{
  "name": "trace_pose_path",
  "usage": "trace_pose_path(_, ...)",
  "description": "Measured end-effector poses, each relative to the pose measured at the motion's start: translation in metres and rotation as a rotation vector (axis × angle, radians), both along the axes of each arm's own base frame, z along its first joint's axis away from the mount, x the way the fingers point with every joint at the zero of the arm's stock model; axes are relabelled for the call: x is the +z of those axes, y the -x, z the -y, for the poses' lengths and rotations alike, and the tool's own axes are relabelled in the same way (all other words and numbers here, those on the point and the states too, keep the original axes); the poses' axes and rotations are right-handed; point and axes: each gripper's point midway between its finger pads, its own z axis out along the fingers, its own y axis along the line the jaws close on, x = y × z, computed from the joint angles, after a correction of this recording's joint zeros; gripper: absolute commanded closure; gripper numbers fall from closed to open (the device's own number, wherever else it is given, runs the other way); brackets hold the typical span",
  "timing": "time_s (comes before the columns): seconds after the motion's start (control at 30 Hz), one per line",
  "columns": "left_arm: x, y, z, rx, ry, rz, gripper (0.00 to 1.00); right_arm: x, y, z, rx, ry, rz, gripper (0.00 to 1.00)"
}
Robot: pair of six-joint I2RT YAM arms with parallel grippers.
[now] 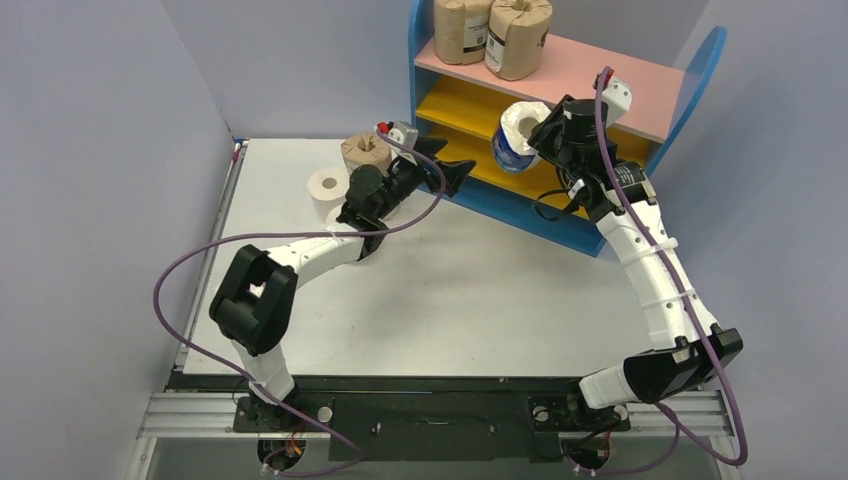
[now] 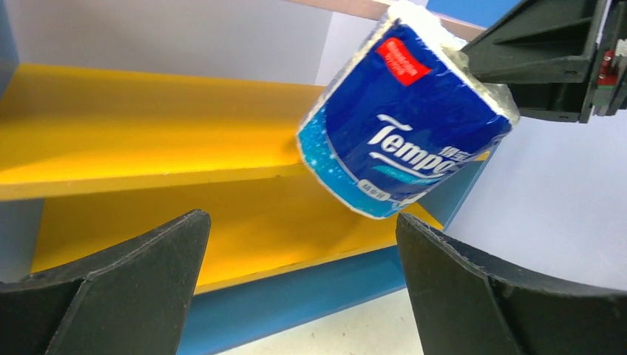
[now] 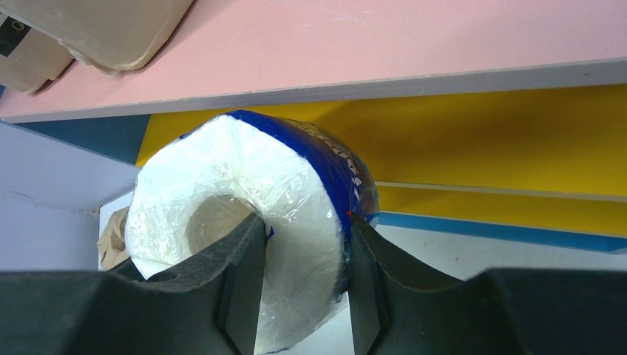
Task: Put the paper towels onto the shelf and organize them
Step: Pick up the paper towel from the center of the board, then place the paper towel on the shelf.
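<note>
Right gripper (image 3: 303,244) is clamped on the blue-and-white "Tempo"-wrapped paper roll (image 1: 515,138), one finger in the hollow core and the other outside on the wrapper. It holds the roll in the air, tilted, in front of the upper yellow board (image 2: 148,111) of the small blue-sided shelf (image 1: 700,70). I judge this the handover step. Next the left gripper must close on the roll, then the right one let go.

Left gripper (image 2: 302,222) is spread wide and empty, near the shelf's lower front.

Two brown-wrapped rolls (image 1: 490,35) stand on the pink board. One brown roll (image 1: 366,152) and some plain white rolls (image 1: 327,190) wait on the matte white worktop (image 1: 450,300). Pale grey walls (image 1: 100,150) enclose it.
</note>
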Motion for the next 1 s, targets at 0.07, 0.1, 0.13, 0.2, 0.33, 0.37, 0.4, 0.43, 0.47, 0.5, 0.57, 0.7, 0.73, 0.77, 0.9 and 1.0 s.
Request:
trace_pose_path(0.07,0.003,0.001,0.010,-0.010,-0.007,0.024,0.04,0.001,-0.002,0.000,-0.002,0.000,0.001,0.74)
trace_pose_path(0.1,0.005,0.002,0.017,-0.016,-0.010,0.039,0.04,0.001,-0.004,-0.001,-0.003,0.000,0.002,0.74)
trace_pose_path(0.13,0.008,0.003,0.024,-0.022,-0.013,0.056,0.04,0.001,-0.005,-0.001,-0.004,0.000,0.001,0.74)
trace_pose_path(0.2,0.012,0.007,0.036,-0.035,-0.016,0.082,0.04,-0.001,-0.007,-0.001,-0.004,0.001,-0.005,0.73)
trace_pose_path(0.33,0.013,0.012,0.055,-0.057,-0.025,0.114,0.04,-0.009,-0.010,-0.002,-0.005,0.006,-0.024,0.73)
trace_pose_path(0.37,0.013,0.012,0.059,-0.060,-0.027,0.119,0.04,-0.009,-0.011,-0.002,-0.006,0.005,-0.024,0.73)
trace_pose_path(0.4,0.013,0.011,0.062,-0.061,-0.028,0.124,0.04,-0.008,-0.011,-0.002,-0.006,0.004,-0.023,0.73)
trace_pose_path(0.43,0.013,0.009,0.064,-0.060,-0.029,0.127,0.04,-0.008,-0.011,-0.002,-0.007,0.002,-0.024,0.73)
trace_pose_path(0.47,0.011,0.007,0.065,-0.059,-0.032,0.128,0.04,-0.007,-0.010,-0.001,-0.007,0.001,-0.025,0.73)
trace_pose_path(0.5,0.010,0.005,0.066,-0.058,-0.033,0.129,0.04,-0.007,-0.010,-0.001,-0.008,0.001,-0.026,0.73)
trace_pose_path(0.57,0.007,0.002,0.068,-0.055,-0.040,0.133,0.04,-0.007,-0.010,0.000,-0.008,0.002,-0.029,0.73)
trace_pose_path(0.7,0.003,-0.004,0.073,-0.044,-0.055,0.145,0.04,-0.006,-0.010,0.000,-0.007,0.001,-0.034,0.73)
trace_pose_path(0.73,0.002,-0.006,0.074,-0.041,-0.059,0.150,0.04,-0.007,-0.011,0.000,-0.005,0.001,-0.036,0.73)
trace_pose_path(0.77,0.002,-0.007,0.075,-0.040,-0.061,0.153,0.04,-0.007,-0.011,0.000,-0.004,0.000,-0.037,0.73)
trace_pose_path(0.9,0.003,-0.008,0.079,-0.037,-0.070,0.174,0.04,-0.007,-0.011,-0.001,0.000,-0.001,-0.038,0.73)
trace_pose_path(1.0,0.004,-0.009,0.081,-0.036,-0.072,0.180,0.04,-0.006,-0.012,-0.001,0.000,-0.001,-0.037,0.70)
